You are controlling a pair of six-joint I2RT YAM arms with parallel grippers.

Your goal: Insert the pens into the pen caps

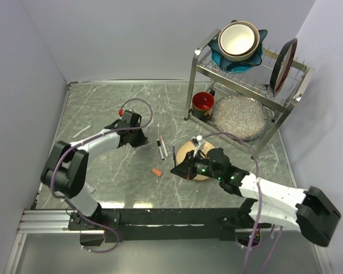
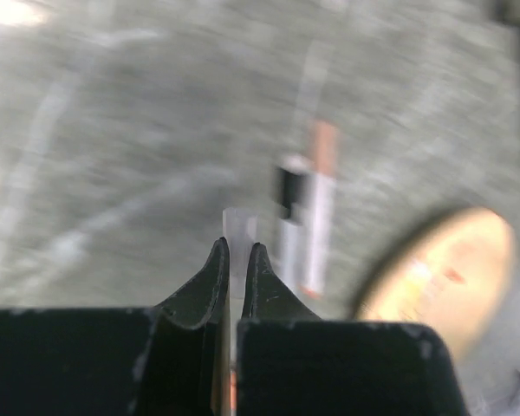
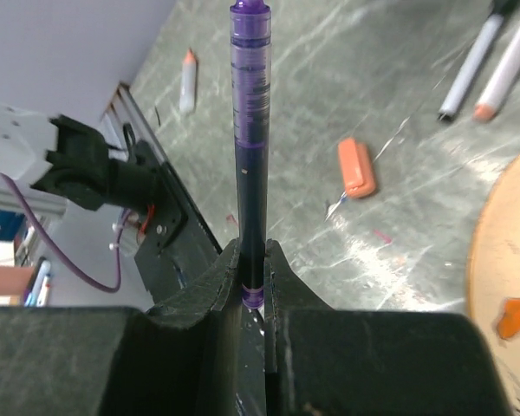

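Observation:
My right gripper [image 1: 179, 169] is shut on a dark purple pen [image 3: 250, 130], which sticks out past the fingertips toward the far side [image 1: 174, 153]. An orange-red pen cap [image 3: 356, 166] lies on the table just left of it [image 1: 156, 172]. Two pens [image 1: 162, 148] lie side by side mid-table, one with a black band [image 2: 290, 208], one with an orange end [image 2: 322, 195]. My left gripper [image 1: 142, 140] is shut on a short whitish piece [image 2: 239, 227]; the blur hides whether it is a pen or a cap. A white pen with a reddish tip [image 3: 187, 80] lies far left.
A round wooden disc [image 1: 201, 155] lies under my right wrist. A metal rack [image 1: 248, 85] at the back right holds bowls, a plate and a glass dish. A red cup [image 1: 203, 103] stands beside it.

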